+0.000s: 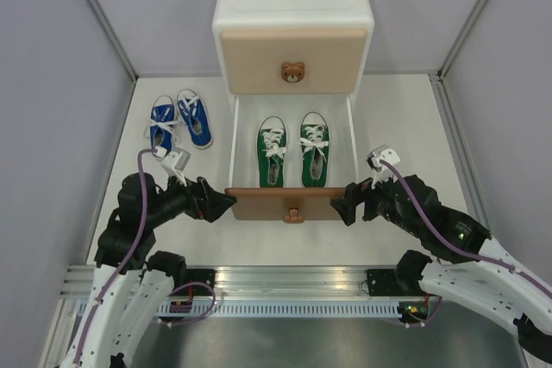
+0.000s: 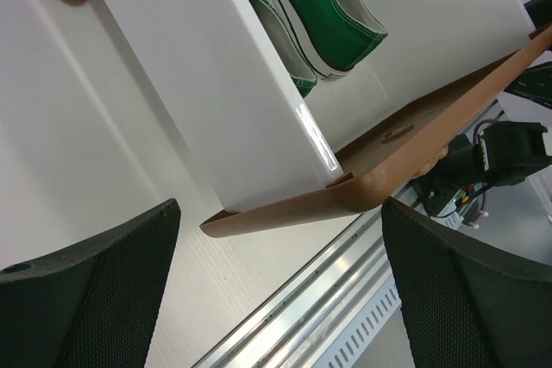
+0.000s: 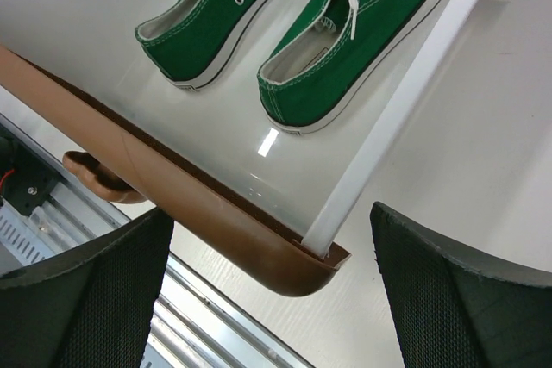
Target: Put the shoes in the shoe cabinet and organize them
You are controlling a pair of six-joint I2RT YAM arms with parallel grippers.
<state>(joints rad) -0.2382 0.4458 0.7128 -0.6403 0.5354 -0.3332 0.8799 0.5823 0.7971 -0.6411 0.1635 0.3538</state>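
Observation:
The white shoe cabinet (image 1: 293, 6) stands at the far middle with its beige upper drawer shut. Its brown lower drawer (image 1: 289, 205) is pulled out towards me. The two green shoes (image 1: 293, 148) lie side by side inside it, toes away from me; they also show in the right wrist view (image 3: 285, 32). The two blue shoes (image 1: 180, 120) lie on the table left of the drawer. My left gripper (image 1: 226, 205) is open and empty at the drawer front's left corner (image 2: 259, 217). My right gripper (image 1: 342, 206) is open and empty at its right corner (image 3: 302, 269).
Grey walls enclose the white table on the left, right and back. A metal rail (image 1: 293, 286) runs along the near edge by the arm bases. The bear-face knob (image 1: 293, 72) sits on the upper drawer; the lower knob (image 1: 293, 214) points at me.

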